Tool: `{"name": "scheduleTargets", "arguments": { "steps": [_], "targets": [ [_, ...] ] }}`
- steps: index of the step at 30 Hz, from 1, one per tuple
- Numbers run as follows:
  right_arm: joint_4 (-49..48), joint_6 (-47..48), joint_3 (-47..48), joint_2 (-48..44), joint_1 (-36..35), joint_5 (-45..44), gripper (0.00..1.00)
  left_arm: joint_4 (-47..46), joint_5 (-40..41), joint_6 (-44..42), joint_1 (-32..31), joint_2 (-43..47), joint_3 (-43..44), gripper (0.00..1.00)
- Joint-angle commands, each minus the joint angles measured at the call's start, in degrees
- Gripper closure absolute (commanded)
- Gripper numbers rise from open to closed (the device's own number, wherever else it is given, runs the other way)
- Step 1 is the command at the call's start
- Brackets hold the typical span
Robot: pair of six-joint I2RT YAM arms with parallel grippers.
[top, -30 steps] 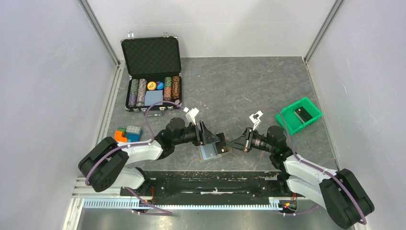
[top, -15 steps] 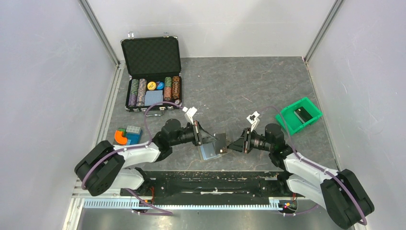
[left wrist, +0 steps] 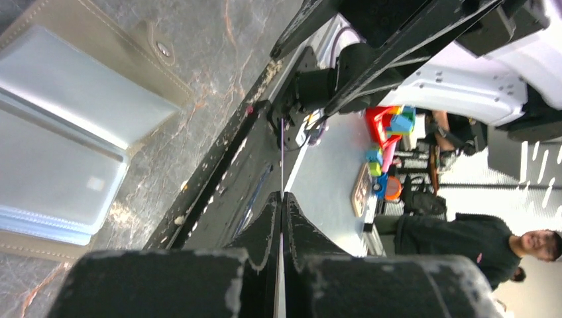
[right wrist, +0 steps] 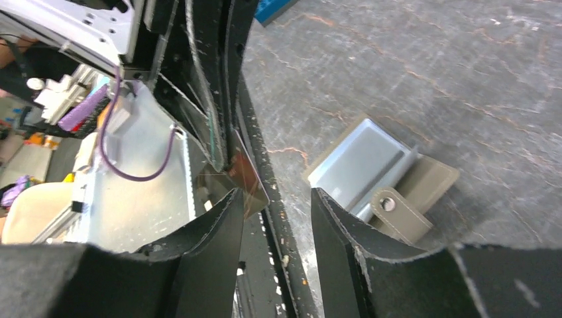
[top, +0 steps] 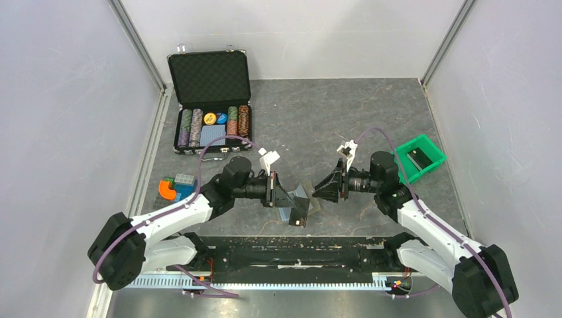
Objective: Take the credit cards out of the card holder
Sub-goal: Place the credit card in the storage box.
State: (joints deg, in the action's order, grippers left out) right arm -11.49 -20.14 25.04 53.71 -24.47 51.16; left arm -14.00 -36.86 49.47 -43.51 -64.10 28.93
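Left tool point(left wrist: 281, 199) pinches a credit card point(right wrist: 245, 177) edge-on, just ahead of the open right tool point(right wrist: 277, 199); card holder point(right wrist: 381, 175) lies below.

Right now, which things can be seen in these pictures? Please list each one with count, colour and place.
chip case: one, black, open, far left, rows of chips inside
toy blocks: one pile, orange, blue, green, left edge
bin: one, green, right side, dark item inside
card holder: one, tan with pale-blue panels, open near centre
credit card: one, thin, colour unclear, between the grippers
left gripper: shut on the credit card
right gripper: jaws apart, beside it
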Motion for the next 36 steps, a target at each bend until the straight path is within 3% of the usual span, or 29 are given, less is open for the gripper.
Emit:
{"name": "scheduleTargets", "arguments": {
  "steps": [1, 12, 21, 29, 36],
  "targets": [
    [-5.68, -2.07, -0.47, 0.67, 0.09, 7.24, 0.55, 11.04, -6.77, -8.78, -0.09, -0.67, 4.75, 0.98],
    [-14.96, -6.68, -4.64, 4.30, -5.85, 8.55, 0.55, 12.68, -9.52, -10.76, -0.09, -3.71, 7.43, 0.95],
    [-18.54, -8.14, -4.03, 9.51, -11.25, 7.03, 0.63, 13.38, -10.51, -11.51, -0.09, -4.40, 8.34, 0.95],
    [-11.59, -3.38, -1.16, 9.61, -11.26, 5.36, 0.59, 15.49, -11.21, -12.45, -0.11, -4.95, 9.15, 0.97],
    [-11.26, -3.04, -1.04, 10.48, -11.32, 5.47, 0.59, 16.52, -11.13, -12.97, -0.08, -4.84, 9.88, 0.96]
  ]
}}
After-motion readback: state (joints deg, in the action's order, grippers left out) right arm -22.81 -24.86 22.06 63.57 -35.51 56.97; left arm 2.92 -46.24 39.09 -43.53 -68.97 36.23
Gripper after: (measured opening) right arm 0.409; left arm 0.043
